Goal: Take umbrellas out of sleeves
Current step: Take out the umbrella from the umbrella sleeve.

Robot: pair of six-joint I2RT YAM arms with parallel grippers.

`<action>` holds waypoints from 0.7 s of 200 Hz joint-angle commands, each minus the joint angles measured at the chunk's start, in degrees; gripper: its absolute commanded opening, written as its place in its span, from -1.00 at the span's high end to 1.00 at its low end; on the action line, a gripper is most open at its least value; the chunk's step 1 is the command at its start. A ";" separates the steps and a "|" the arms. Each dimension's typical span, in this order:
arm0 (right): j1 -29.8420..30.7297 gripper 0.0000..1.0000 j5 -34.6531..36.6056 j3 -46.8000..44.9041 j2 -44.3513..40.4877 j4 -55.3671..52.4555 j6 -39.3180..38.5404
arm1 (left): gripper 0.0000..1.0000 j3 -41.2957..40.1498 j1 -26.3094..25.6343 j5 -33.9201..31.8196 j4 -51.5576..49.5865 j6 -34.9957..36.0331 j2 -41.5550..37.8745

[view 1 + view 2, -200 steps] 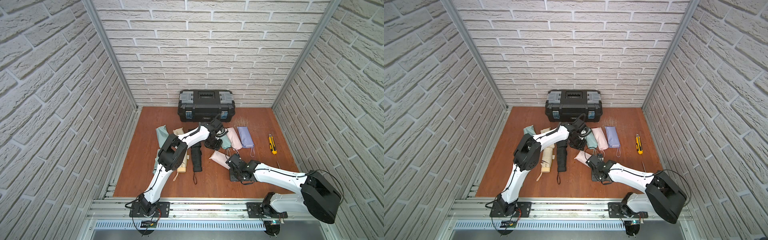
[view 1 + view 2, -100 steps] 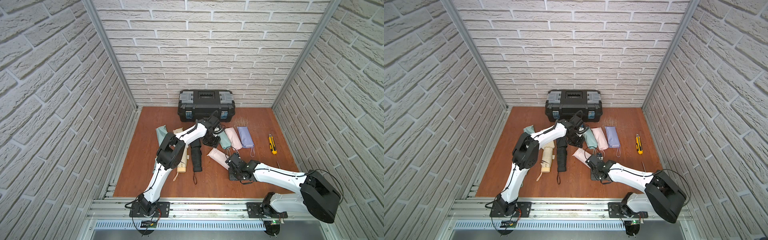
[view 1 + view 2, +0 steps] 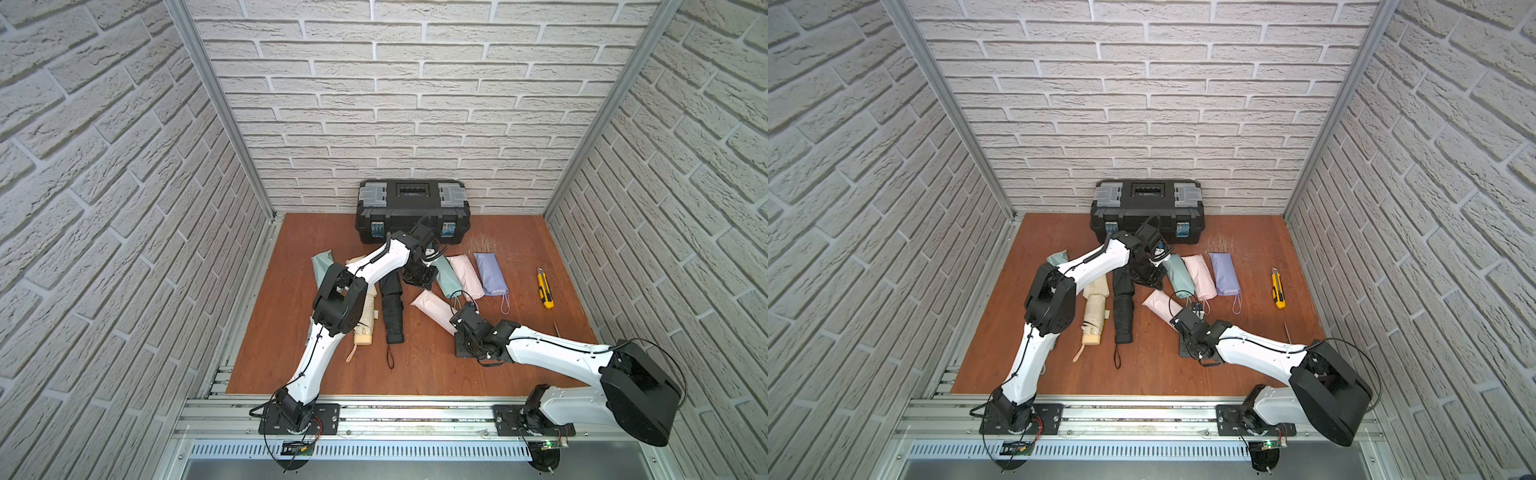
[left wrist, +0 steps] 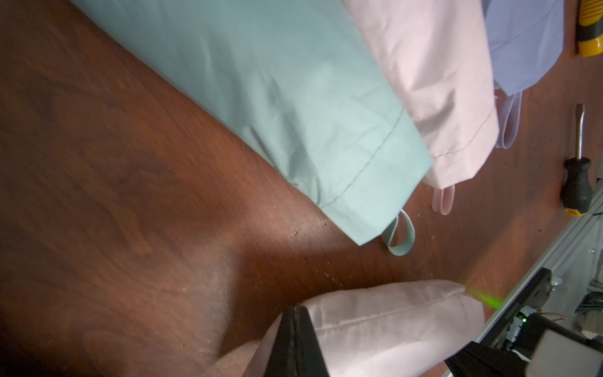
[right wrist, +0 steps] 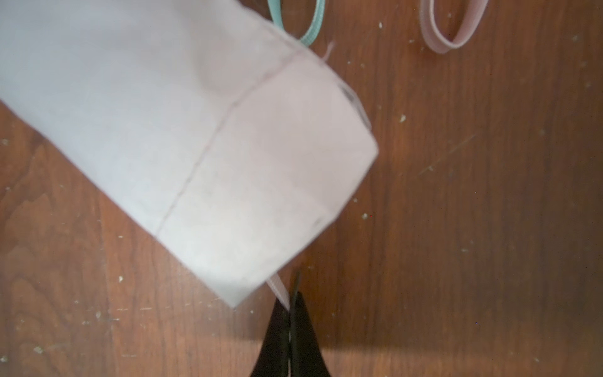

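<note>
A pink sleeve (image 3: 432,306) with a pink umbrella inside lies slantwise mid-floor. My left gripper (image 4: 295,310) is shut on its closed end (image 4: 391,320), seen in a top view below the left wrist (image 3: 419,277). My right gripper (image 5: 290,300) is shut on the pink wrist loop (image 5: 277,287) coming out of the sleeve's open end (image 5: 261,182). Mint (image 3: 446,279), pink (image 3: 467,274) and lavender (image 3: 491,274) sleeved umbrellas lie in a row behind. A bare black umbrella (image 3: 392,313) and a cream one (image 3: 365,322) lie to the left.
A black toolbox (image 3: 411,210) stands against the back wall. A yellow utility knife (image 3: 545,287) and a screwdriver (image 4: 577,173) lie at the right. A mint sleeve (image 3: 322,266) lies behind my left arm. Brick walls close in three sides.
My left gripper has drawn back a little toward the toolbox, taking the pink sleeve's closed end with it. The right gripper has barely moved.
</note>
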 commanded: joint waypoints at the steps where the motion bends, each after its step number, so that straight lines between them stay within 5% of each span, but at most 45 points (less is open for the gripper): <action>1: -0.12 0.94 0.40 -1.03 -0.58 -4.81 0.54 | 1.00 2.66 2.77 -2.55 -0.06 1.93 0.63; 140: 0.03 0.95 0.75 -2.50 -3.16 -4.59 1.24 | 1.00 8.09 4.30 -2.05 -2.00 2.74 3.50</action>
